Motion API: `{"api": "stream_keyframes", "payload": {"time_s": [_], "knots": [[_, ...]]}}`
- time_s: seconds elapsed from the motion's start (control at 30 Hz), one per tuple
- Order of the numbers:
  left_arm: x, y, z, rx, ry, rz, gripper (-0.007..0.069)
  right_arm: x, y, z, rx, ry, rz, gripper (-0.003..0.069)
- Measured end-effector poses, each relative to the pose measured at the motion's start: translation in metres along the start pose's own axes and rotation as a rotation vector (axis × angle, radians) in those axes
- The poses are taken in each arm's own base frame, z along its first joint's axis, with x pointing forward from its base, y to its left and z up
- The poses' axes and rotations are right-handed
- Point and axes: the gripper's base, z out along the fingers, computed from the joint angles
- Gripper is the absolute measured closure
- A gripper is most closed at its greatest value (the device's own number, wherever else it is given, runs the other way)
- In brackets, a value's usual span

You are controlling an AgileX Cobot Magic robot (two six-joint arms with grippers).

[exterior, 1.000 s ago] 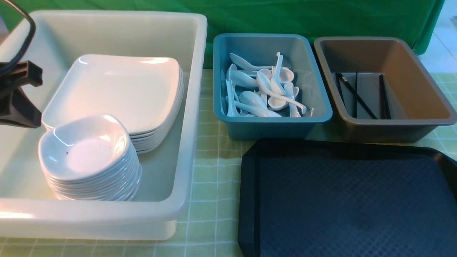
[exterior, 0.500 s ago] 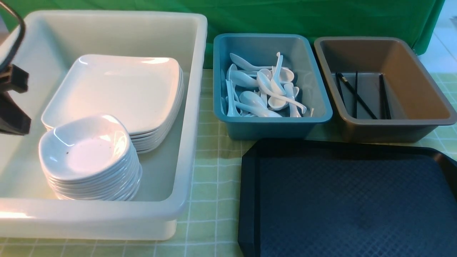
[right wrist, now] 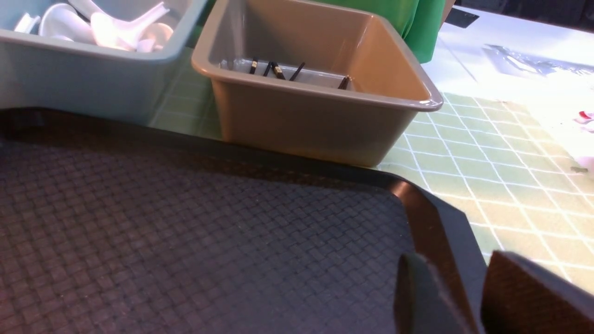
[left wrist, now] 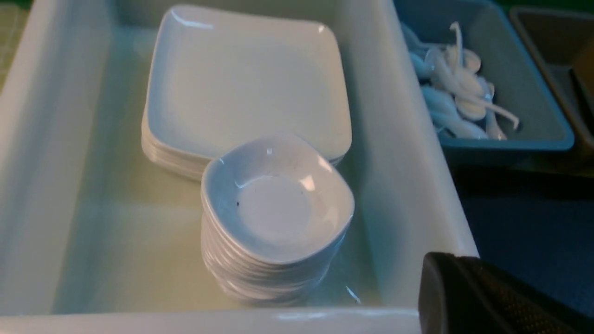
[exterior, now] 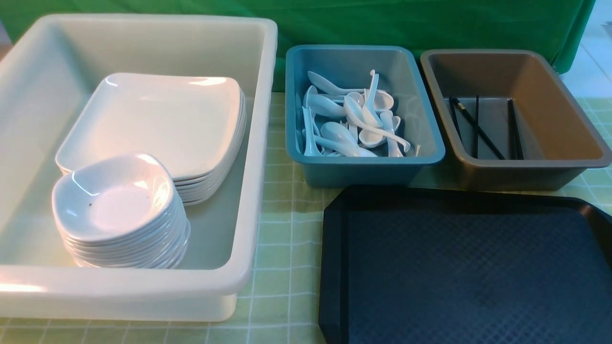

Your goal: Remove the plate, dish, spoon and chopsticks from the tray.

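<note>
While nothing rests on it, the black diamond-textured plastic tray [exterior: 468, 267] sits bare.
Left gripper [left wrist: 487, 297] is clenched empty; right gripper [right wrist: 468, 297] shows a gap between its fingers, holding nothing.

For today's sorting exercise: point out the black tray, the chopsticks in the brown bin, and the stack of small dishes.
tray [exterior: 468, 272], front view, textured floor.
chopsticks [exterior: 478, 129], front view, mid-length of one stick.
stack of small dishes [exterior: 112, 205], front view, inside of the top dish.
</note>
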Motion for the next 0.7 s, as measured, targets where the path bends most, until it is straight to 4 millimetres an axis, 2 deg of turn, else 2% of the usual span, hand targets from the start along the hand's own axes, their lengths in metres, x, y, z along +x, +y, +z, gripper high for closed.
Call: {"api": "stream_keyframes", "payload": {"time_s": [0.03,0.07,0.13,0.27,0.3,0.37,0.4,0.5,0.6,0.7], "knots": [[0.014,-0.001,-0.008,-0.007,-0.096,0.004,0.0634,0.000,0.000,0.000,0.000,0.000,0.000,0.0449],[0.016,-0.001,-0.008,-0.008,-0.106,0.004,0.0634,0.000,0.000,0.000,0.000,0.000,0.000,0.0448],[0.042,0.001,-0.011,-0.016,-0.212,0.004,0.0634,0.000,0.000,0.000,0.000,-0.001,0.000,0.0442],[0.074,0.006,0.000,-0.006,-0.298,-0.030,0.0634,0.000,0.000,0.000,0.000,-0.001,-0.001,0.0434],[0.074,0.006,-0.001,-0.002,-0.302,-0.032,0.0634,0.000,0.000,0.000,0.000,-0.001,-0.001,0.0433],[0.089,0.009,0.015,0.025,-0.314,-0.089,0.0634,0.000,0.000,0.000,0.000,-0.001,-0.001,0.0426],[0.090,0.009,0.016,0.026,-0.314,-0.092,0.0634,0.000,0.000,0.000,0.000,-0.001,-0.001,0.0426],[0.107,0.016,0.036,0.019,-0.256,-0.127,0.0634,0.000,0.000,0.000,0.000,-0.001,-0.001,0.0424],[0.118,0.022,0.047,-0.015,-0.217,-0.116,0.0634,0.000,0.000,0.000,0.000,-0.001,-0.001,0.0422],[0.119,0.030,0.052,-0.075,-0.278,-0.080,0.0634,0.000,0.000,0.000,0.000,-0.001,-0.001,0.0420]]}}
